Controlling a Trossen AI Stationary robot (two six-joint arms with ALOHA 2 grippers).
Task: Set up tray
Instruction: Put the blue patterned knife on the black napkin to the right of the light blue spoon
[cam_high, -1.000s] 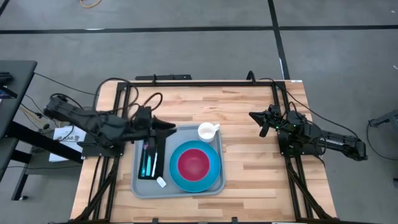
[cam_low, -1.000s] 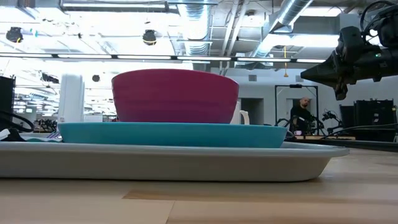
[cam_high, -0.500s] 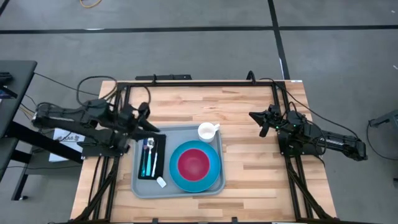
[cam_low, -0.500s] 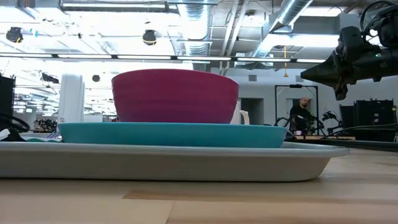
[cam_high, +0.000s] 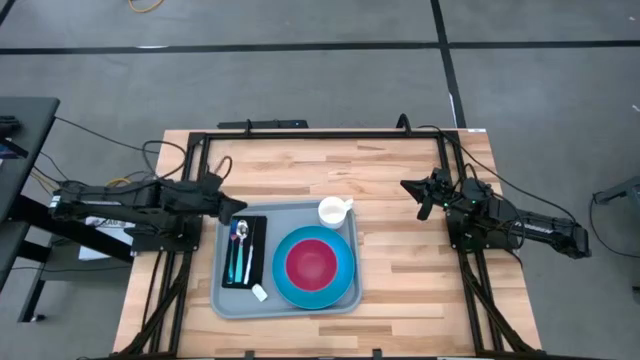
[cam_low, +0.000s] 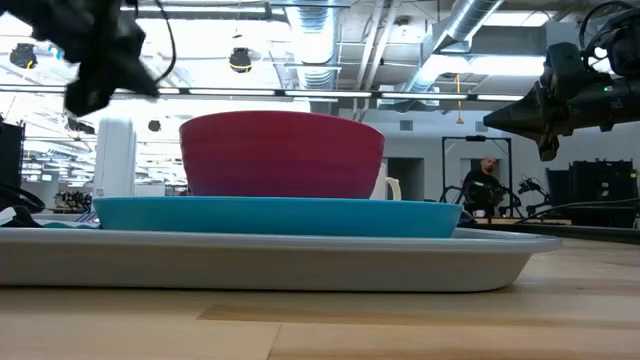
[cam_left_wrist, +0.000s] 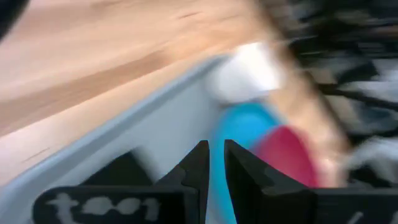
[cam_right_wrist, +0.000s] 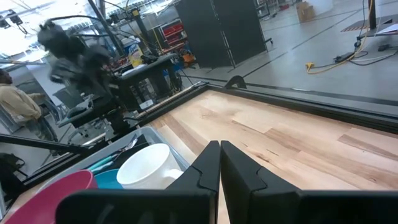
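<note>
Light grey-blue plastic tray (cam_high: 228, 300), round turquoise plate (cam_high: 345, 280), magenta bowl (cam_high: 312, 262), white cup (cam_high: 333, 211), seemingly black napkin (cam_high: 258, 255), striped pale wooden tabletop (cam_high: 420, 260) showing

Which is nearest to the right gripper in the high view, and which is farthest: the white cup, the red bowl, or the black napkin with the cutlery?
Seen from the right gripper:
1. White cup, at the far right corner of the tray.
2. Red bowl, on the blue plate, on the tray's right part.
3. Black napkin with the cutlery, at the tray's left side.
</note>
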